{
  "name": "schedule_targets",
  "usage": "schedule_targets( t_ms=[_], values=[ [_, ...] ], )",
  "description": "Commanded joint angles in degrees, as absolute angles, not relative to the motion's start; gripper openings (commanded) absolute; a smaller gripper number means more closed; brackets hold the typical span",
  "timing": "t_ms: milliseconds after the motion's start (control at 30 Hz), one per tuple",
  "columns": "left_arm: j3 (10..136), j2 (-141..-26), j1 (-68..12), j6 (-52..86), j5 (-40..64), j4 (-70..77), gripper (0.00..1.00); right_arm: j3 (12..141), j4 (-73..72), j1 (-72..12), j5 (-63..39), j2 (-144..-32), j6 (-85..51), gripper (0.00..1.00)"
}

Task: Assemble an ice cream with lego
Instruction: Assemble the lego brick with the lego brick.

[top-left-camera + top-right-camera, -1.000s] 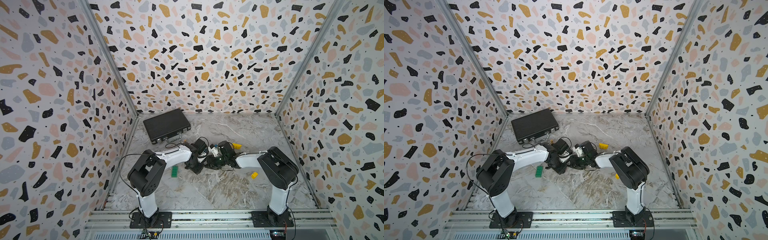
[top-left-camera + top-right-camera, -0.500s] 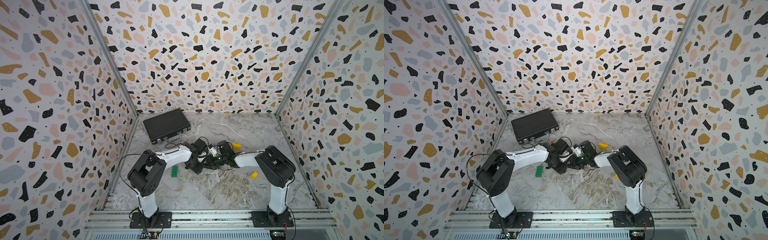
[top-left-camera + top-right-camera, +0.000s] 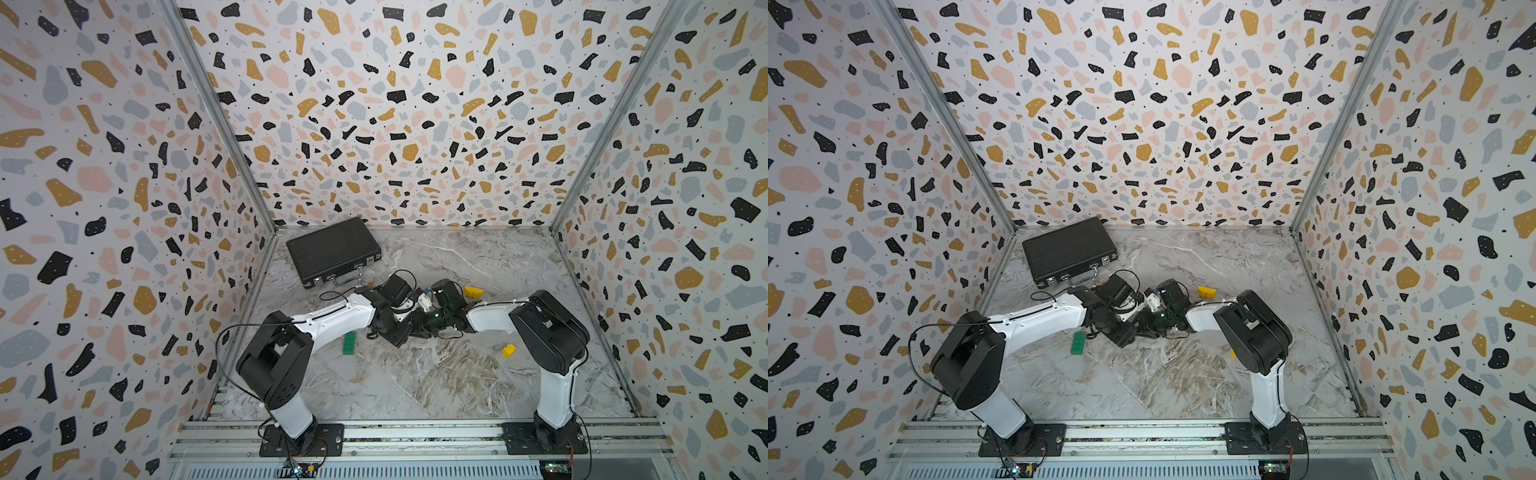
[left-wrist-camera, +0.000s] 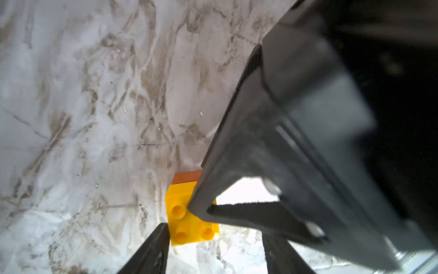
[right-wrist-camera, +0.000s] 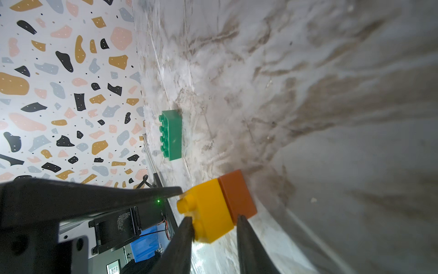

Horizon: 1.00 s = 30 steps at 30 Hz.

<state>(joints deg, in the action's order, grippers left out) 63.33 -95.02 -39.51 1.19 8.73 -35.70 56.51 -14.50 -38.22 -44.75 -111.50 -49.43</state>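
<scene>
Where the two arms meet, near the middle of the bench [image 3: 415,395]: both grippers crowd one small stack, which is hidden beneath them in both top views.
Ice cream [image 5: 227,201]: a yellow studded brick joined to an orange-brown one, with the orange-brown end nearest the bench top.
Right gripper [image 5: 213,217]: narrowed onto the ice cream, a fingertip against each side, gripping it.
Left gripper [image 4: 213,234]: jaws apart. One finger touches the yellow brick's edge and the other is clear of it, so nothing is held.
Black case [image 3: 334,250]: lid closed, lying near the far left corner with its handle toward the arms. Its contents cannot be seen.
Green brick [image 3: 349,344]: loose, just beside the left forearm, toward the left edge.
Half-round yellow brick [image 3: 473,291]: loose, just beyond the right wrist.
Small yellow brick [image 3: 508,350]: loose, beside the right arm.
</scene>
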Motion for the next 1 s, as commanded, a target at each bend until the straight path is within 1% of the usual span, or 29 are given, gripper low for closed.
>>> schedule_targets(
  t_ms=[0, 233, 367, 533, 733, 967],
  values=[
    [62.40, -92.78, -38.75, 1.66, 10.32, -35.07, 0.62, 56.69, -9.15, -37.97, -39.05, -112.50, -47.94, 0.33],
    [59.94, -88.14, -31.90, 8.90, 16.35, -31.96, 0.52, 56.69, -9.11, -37.97, -38.61, -112.24, -47.63, 0.33],
    [59.93, -88.66, -30.85, 11.72, 18.10, -31.47, 0.44, 56.67, -8.80, -37.97, -38.32, -112.24, -47.46, 0.33],
    [59.10, -91.41, -30.76, 14.23, 18.10, -30.48, 0.31, 56.78, -8.48, -37.97, -38.05, -112.32, -47.25, 0.32],
    [54.67, -92.03, -30.77, 17.60, 19.87, -26.43, 0.27, 56.85, -7.34, -37.97, -36.97, -112.02, -46.38, 0.31],
    [50.65, -94.41, -30.77, 21.23, 19.58, -22.11, 0.22, 57.12, -6.73, -37.97, -36.43, -112.32, -45.97, 0.28]
  ],
)
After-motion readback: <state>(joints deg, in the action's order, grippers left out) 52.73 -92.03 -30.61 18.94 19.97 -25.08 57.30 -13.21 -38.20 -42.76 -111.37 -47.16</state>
